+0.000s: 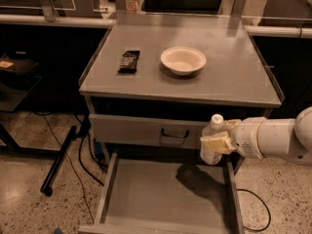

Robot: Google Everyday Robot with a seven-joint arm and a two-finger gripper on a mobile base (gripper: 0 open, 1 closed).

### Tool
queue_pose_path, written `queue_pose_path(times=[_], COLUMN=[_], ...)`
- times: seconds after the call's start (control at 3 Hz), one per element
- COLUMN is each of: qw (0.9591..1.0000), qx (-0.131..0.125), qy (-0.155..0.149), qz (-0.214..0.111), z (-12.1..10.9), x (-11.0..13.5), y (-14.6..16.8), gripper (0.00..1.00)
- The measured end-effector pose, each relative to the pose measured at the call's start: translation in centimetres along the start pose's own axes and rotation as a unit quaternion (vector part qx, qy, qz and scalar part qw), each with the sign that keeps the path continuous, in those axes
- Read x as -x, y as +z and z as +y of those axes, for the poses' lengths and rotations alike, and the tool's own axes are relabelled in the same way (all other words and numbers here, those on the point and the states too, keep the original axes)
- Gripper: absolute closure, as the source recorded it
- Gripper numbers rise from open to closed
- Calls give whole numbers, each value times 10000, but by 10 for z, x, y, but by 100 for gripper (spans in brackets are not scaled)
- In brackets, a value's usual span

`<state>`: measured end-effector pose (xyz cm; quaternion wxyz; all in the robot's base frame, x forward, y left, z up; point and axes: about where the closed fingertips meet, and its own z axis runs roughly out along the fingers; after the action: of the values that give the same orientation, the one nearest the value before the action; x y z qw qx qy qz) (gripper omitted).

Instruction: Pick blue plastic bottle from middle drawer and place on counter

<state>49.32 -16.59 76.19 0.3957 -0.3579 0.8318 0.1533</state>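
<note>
The blue plastic bottle (210, 141) looks clear, with a white cap, and stands upright in my gripper (216, 143). The gripper is shut on the bottle and holds it in the air above the right rear of the open middle drawer (161, 194), in front of the counter's front edge and below its top. The drawer's grey floor is bare, with the bottle's shadow on it. The counter (234, 77) is a broad grey top above. My white arm (273, 138) reaches in from the right.
A white bowl (183, 60) and a dark snack packet (129, 61) lie on the counter. A closed drawer front with a dark handle (174, 133) sits under it. A black stand leg (61, 157) and cables lie on the floor at left.
</note>
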Motion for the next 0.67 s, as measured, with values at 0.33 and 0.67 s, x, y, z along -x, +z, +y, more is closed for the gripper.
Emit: queue_pose_path(times=[0.33, 0.67], qw=[9997, 9986], qx=[-226, -489], qy=[-41, -180], qz=[-12, -14], z=[-17, -32], x=[22, 50], y=[-25, -54], gripper=[100, 100])
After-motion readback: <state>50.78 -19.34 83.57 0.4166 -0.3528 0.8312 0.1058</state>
